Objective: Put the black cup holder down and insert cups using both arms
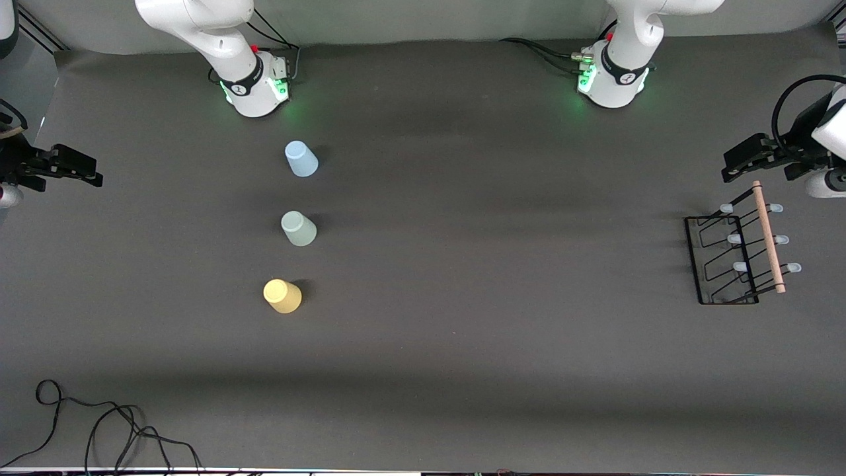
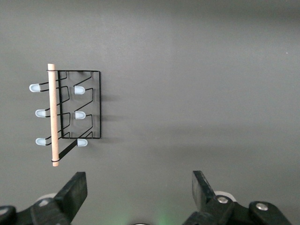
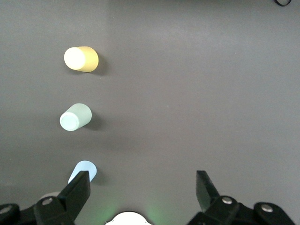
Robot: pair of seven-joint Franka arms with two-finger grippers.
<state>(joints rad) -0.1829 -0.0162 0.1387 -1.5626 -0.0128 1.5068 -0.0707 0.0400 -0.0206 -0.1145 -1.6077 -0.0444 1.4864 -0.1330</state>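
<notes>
Nothing of the task looks done yet from where I sit. The black cup holder (image 1: 737, 254) stands upright on the table (image 1: 462, 330) at the left arm's end, its wooden rod handle (image 1: 769, 237) on top and its six pale-tipped pegs all bare. The three cups stand upside down in a row toward the right arm's end, well apart from the holder: the light blue cup (image 1: 301, 159) closest to the right arm's base, the pale green cup (image 1: 299, 229) in the middle, and the yellow cup (image 1: 283, 296) nearest the front camera. My left hand (image 1: 750, 157) hangs in the air just by the holder's end at the table's edge, fingers spread wide and gripping nothing; its wrist view shows the holder below, untouched. My right hand (image 1: 69, 170) hangs off the table's other end, likewise spread and empty, with the three cups in its wrist view. I judge the whole job remains: the holder has to be picked up, probably by its rod, and set nearer the middle, then each cup has to go on a peg. Both arms appear to be at their starting poses.
</notes>
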